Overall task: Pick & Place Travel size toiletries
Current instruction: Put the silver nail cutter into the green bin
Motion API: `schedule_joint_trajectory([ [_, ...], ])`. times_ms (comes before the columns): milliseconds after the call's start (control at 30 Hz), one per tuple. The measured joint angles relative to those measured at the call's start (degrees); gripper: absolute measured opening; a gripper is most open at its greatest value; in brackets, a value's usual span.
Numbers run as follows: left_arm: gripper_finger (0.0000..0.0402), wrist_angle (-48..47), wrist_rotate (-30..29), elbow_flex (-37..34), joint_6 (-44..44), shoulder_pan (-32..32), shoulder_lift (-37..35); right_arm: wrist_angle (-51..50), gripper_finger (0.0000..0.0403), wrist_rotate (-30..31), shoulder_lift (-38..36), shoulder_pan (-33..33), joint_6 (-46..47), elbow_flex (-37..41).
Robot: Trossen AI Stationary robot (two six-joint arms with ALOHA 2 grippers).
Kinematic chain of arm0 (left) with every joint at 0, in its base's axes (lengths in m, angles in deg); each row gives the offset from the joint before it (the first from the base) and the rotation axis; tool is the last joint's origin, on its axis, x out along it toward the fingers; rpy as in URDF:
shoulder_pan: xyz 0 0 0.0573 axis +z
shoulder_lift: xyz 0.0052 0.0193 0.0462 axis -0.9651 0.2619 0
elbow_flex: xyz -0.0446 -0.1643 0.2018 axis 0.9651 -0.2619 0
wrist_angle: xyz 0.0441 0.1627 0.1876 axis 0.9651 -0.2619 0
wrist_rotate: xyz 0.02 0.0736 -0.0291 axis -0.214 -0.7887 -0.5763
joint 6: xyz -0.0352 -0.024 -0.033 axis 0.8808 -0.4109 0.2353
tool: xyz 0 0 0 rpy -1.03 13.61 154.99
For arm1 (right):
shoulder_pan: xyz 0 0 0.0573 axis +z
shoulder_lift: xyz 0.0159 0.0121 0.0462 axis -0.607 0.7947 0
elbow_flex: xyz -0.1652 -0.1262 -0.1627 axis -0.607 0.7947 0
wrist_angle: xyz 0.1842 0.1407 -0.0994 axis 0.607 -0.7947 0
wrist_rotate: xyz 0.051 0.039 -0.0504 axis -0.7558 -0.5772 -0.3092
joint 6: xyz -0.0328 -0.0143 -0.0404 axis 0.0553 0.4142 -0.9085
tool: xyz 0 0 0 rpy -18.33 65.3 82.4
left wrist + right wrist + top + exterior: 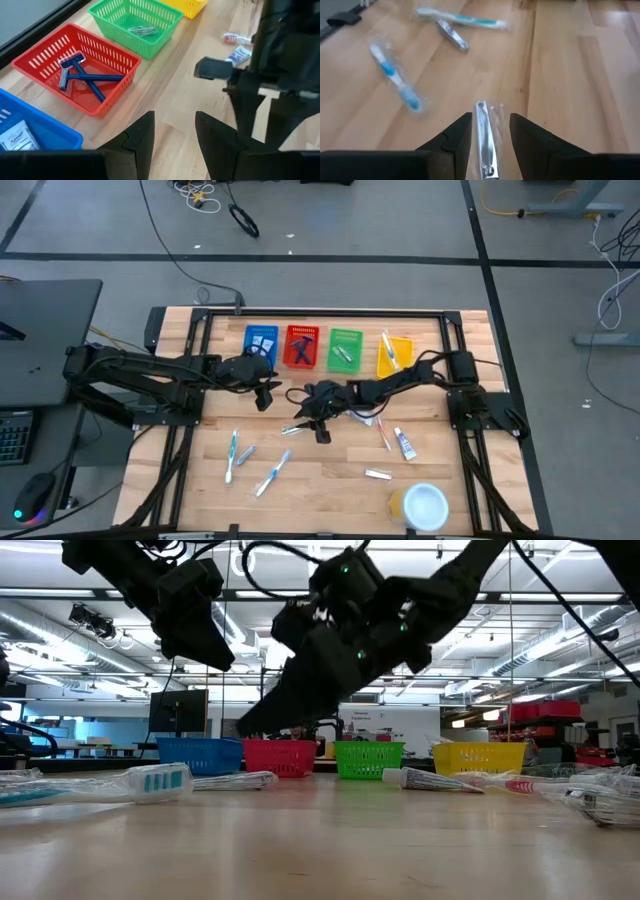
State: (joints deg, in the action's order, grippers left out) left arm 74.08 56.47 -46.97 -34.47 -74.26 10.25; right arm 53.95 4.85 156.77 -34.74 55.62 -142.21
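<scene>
A: Wooden surface [330, 480], big and pale. What sits past the left fingers [172, 145]?
B: A red basket [75, 70] with blue razors [82, 77]. Those fingers are apart, grasping nothing.
A: And the right fingers [490, 137]?
B: Apart too. A shiny wrapped clipper [484, 140] lies between them on the surface.

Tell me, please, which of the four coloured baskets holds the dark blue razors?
The red basket, second in the row between the blue basket and the green basket; two razors lie crossed inside it.
</scene>
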Motion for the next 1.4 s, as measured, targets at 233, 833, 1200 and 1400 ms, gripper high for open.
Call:
schedule_joint_trajectory([
  [233,0.0150,0.0,-0.1,0.0,0.0,0.0,0.0,0.5,0.0142,-0.4,3.1,-0.1,0.0,0.0],
  [833,0.0150,-0.1,-0.5,0.0,-2.5,0.0,0.0,-0.5,0.0103,1.4,6.0,0.0,0.0,-0.1],
  [1200,0.0150,-0.1,-0.5,0.0,-2.4,0.0,0.0,-4.7,0.0061,-0.1,2.4,0.2,4.7,0.2],
  [1400,0.0150,-0.1,-0.5,0.0,-2.1,0.0,0.0,-19.3,0.0061,9.7,-8.4,-1.2,6.8,0.1],
])
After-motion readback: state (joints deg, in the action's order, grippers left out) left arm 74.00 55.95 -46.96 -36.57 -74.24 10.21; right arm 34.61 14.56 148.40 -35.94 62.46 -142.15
